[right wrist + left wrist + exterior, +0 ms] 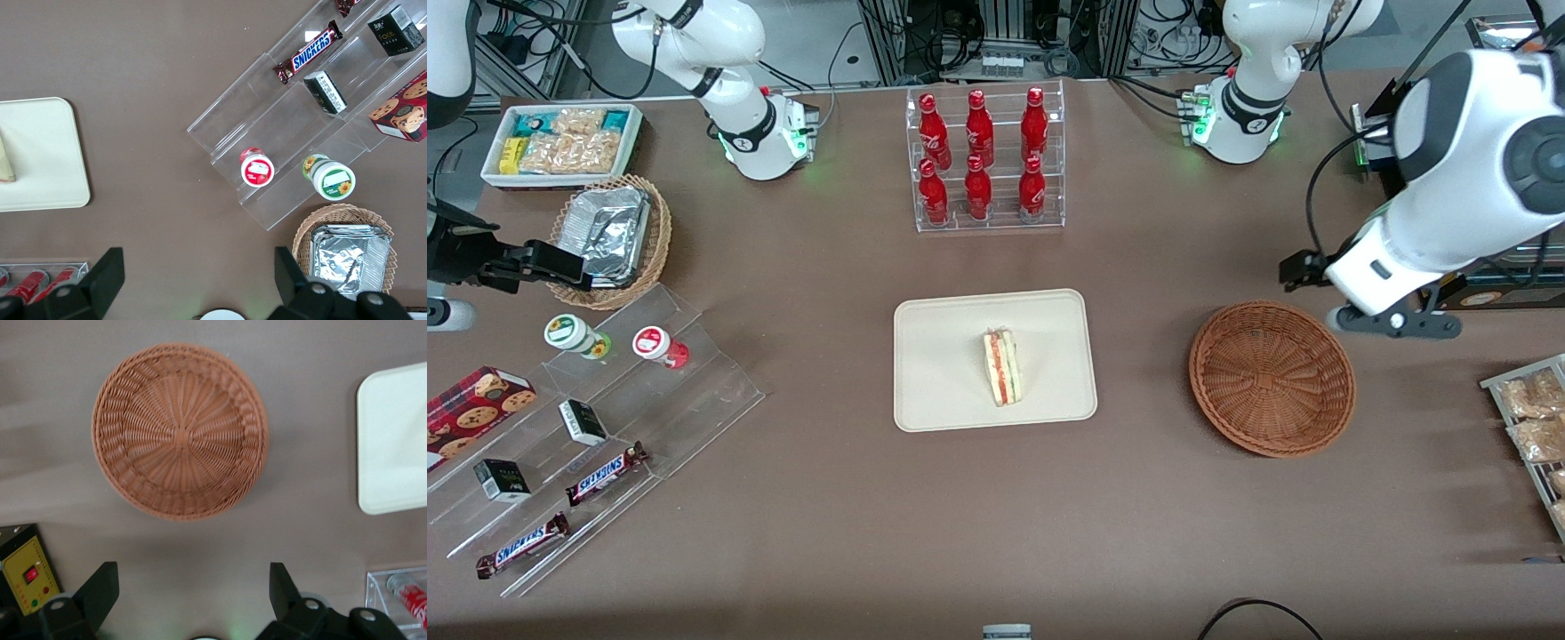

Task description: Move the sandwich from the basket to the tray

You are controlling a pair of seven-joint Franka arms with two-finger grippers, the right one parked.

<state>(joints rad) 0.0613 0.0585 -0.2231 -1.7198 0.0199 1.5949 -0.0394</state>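
Note:
The sandwich (1003, 366), a pale wedge with red and green filling, lies on the cream tray (943, 391) at mid-table. A sliver of the sandwich (5, 163) also shows on the tray (40, 153) in the right wrist view. The reddish-brown wicker basket (1272, 378) sits beside the tray toward the working arm's end, with nothing in it. My left gripper (1394, 322) hovers high above the table, a little farther from the front camera than the basket. In the left wrist view the gripper (192, 587) is open and holds nothing, with the basket (180, 430) and a tray corner (393, 440) below.
A clear rack of red bottles (985, 160) stands farther back than the tray. Toward the parked arm's end are a tan basket with foil (609, 236), a white snack bin (560, 142) and acrylic steps with snacks (596, 427). A rack of packets (1534, 418) and a yellow box (27, 577) are near the basket.

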